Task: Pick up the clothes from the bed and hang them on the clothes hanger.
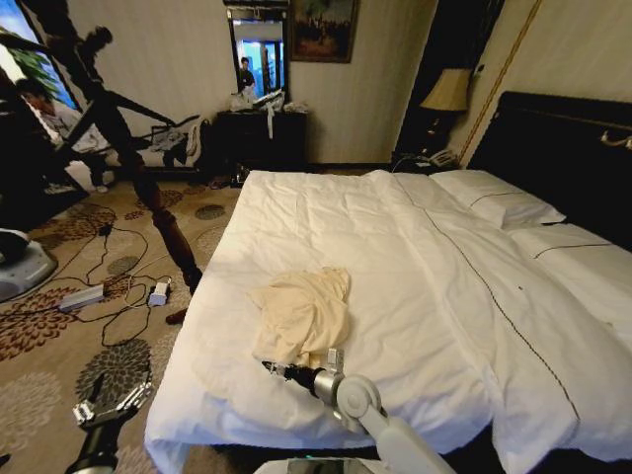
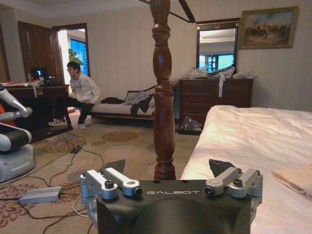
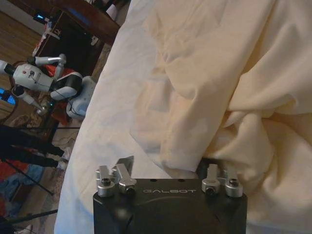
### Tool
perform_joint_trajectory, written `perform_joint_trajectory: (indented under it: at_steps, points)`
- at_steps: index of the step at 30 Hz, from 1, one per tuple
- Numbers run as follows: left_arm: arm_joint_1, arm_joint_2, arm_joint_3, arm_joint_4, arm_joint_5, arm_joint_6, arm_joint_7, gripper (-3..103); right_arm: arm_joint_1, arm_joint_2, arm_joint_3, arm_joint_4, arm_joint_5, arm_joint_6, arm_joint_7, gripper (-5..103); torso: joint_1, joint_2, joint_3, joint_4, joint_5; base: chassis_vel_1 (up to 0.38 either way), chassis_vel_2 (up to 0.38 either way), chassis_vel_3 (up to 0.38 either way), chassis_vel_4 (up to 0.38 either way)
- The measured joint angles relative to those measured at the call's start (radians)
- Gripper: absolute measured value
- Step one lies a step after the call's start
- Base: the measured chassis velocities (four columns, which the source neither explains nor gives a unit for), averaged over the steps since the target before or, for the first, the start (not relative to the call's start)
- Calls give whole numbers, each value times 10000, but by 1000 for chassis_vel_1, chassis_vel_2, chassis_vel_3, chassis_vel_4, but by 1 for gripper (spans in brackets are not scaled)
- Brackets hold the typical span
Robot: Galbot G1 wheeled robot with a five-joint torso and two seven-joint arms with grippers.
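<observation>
One wooden post (image 1: 168, 232) stands beside the bed (image 1: 395, 296), near the clothes (image 1: 301, 316).

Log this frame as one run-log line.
right claw: open, at near edge of cream top on bed | left claw: open, low beside bed | top not lifted

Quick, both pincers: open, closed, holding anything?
Left pincer: open, empty, beside the bed.
Right pincer: open at the clothes, one finger under a fold, not gripping.

Head camera looks down; wrist cameras share the bed (image 1: 415, 257).
</observation>
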Motion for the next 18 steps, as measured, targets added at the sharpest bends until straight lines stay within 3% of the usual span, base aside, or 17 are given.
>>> perform_joint_trajectory:
  at_steps: [3, 6, 9, 14, 15, 16, 18]
  points:
    - [-6, 2, 1, -28, 0, 0, -4, 97, 27, 29, -24, -33, -28, -3, 3, 59, 0, 0, 0, 0, 0, 0, 0, 0, 0]
    - [-5, 6, 1, -34, -8, 0, -12, 97, 93, 26, -65, -70, -63, -28, 6, 42, 0, 0, 0, 0, 0, 0, 0, 0, 0]
    - [-5, 7, 1, -25, -14, 0, -16, 97, 109, 17, -75, -70, -84, -34, 6, 37, 0, 0, 0, 1, 0, 0, 0, 0, 0]
    - [-35, -10, 35, -7, -14, 0, -30, 97, 116, -39, -79, -62, -107, -34, 26, 15, 0, 0, 0, 1, 0, 0, 0, 0, 0]
    - [-38, -14, 42, -6, -11, 0, -31, 97, 116, -46, -79, -57, -110, -32, 28, 15, 0, 0, 0, 0, 0, 0, 0, 0, 0]
    - [-41, -22, 53, -4, -3, 0, -36, 97, 121, -62, -62, -32, -110, -23, 30, 5, 0, 0, 0, 0, 1, 0, 0, 0, 0]
    - [-41, -25, 56, -4, 1, 0, -38, 97, 128, -77, -35, 11, -105, -12, 34, 2, 0, 0, 0, 1, 1, 0, 0, 0, 0]
